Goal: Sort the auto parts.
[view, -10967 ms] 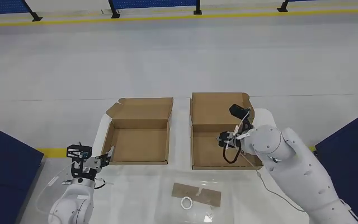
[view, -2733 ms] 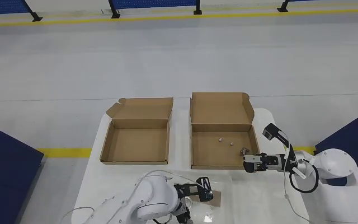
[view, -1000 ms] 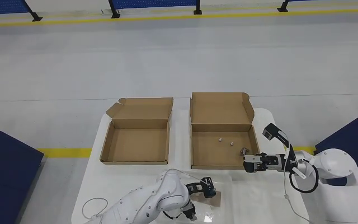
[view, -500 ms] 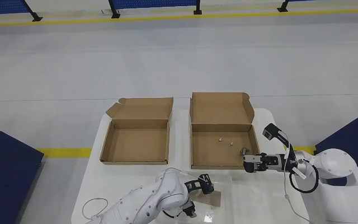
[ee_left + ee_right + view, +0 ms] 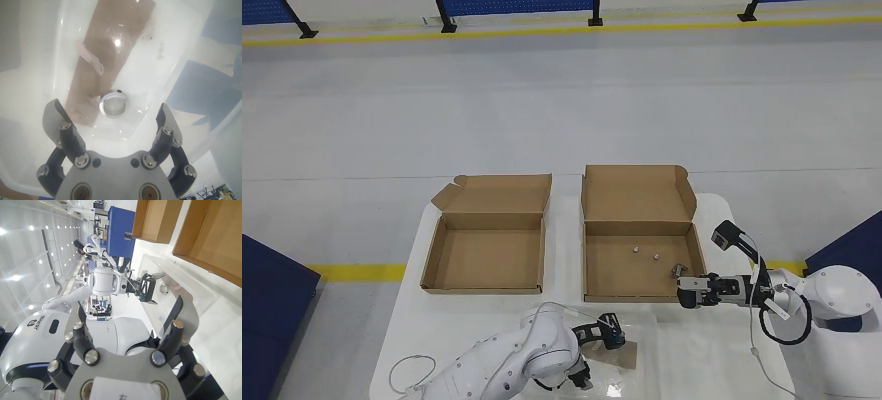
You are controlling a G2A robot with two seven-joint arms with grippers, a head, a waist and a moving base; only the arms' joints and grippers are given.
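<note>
**Metal ring** (image 5: pixel 113 94): lies flat on the floor of the clear bin (image 5: pixel 189 56), bore facing up. It sits against the near end of a brown cardboard strip (image 5: pixel 113 47); whether they touch, I cannot tell. Being round, it has no long axis, so any closing direction should suit it.

**Left end effector** (image 5: pixel 109 103): spread wide and holding nothing, poised over the bin. The ring lies straight ahead of it, about centred in the gap between the two fingers and clear of both. This is the relation that matters. By my reckoning a straight descent brings the fingers down either side of the ring, with the strip close by one finger.

**Right end effector** (image 5: pixel 684 292): also spread and empty, held level by the near right corner of the right box (image 5: pixel 634 298), well apart from the ring. The left arm is much the nearer.

**Pale plastic clip** (image 5: pixel 90 58): lies aslant on the strip, beyond the ring.

**Boxes**: the right box holds a few small parts (image 5: pixel 656 254). The left box (image 5: pixel 485 290) appears bare. Both stand open on the desk (image 5: pixel 562 260), beyond the bin.
</note>
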